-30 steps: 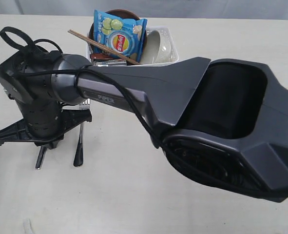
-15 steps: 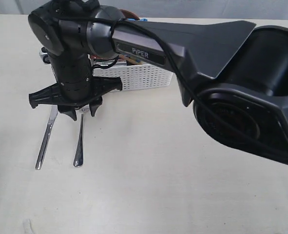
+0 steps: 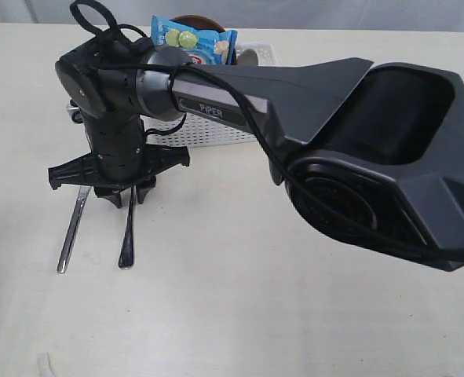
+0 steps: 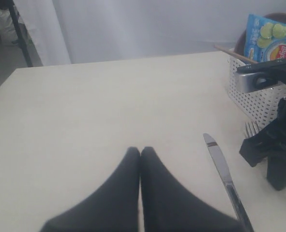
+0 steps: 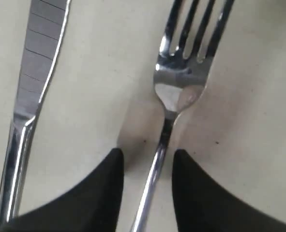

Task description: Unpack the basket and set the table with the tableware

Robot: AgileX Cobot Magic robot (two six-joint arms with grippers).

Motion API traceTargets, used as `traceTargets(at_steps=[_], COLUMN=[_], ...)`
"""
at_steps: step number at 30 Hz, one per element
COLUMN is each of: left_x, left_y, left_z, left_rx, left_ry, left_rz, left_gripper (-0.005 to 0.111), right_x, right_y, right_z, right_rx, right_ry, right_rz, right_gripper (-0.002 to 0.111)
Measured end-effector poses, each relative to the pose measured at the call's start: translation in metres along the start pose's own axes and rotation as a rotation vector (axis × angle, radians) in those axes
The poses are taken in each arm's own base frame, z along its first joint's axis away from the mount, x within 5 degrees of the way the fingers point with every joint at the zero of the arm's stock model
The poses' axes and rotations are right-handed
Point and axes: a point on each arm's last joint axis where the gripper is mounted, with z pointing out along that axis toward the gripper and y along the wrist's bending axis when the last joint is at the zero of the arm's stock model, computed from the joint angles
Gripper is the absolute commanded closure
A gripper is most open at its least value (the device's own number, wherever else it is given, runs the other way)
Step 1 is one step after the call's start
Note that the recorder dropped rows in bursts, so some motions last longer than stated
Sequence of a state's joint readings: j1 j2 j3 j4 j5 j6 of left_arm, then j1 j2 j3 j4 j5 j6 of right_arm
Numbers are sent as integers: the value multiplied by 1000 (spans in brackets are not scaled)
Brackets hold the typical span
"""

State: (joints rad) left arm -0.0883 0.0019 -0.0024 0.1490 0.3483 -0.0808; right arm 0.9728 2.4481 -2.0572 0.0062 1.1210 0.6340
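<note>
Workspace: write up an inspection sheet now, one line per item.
Surface: pale cream table, no spills seen.
Job's things: knife and fork lie side by side on the table, apart. The basket behind them is not yet emptied; a brown plate shows at its back.
Clutter: blue chip bag in the basket; small pale scrap near the table's front edge.
Grippers: right gripper open, fingers straddling the fork's handle; left gripper shut, empty, over the table.
Cables: black cable runs along the right arm.
Surroundings: pale curtain behind the table.
</note>
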Motion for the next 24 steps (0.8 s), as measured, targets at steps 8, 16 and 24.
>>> traceTargets(at_steps=[8,16,24], left_x=[0,0,0], left_y=[0,0,0], left_z=[0,0,0], left_rx=[0,0,0], left_ry=[0,0,0], left_rz=[0,0,0], left_gripper=[107,107,107], right_x=[0,8,18], right_y=[1,11,32], right_z=[0,0,0], right_rx=[-6,-13,-56], right_ry=[0,5,-28], right_rz=[23,69,146], right_gripper=[108,108,108])
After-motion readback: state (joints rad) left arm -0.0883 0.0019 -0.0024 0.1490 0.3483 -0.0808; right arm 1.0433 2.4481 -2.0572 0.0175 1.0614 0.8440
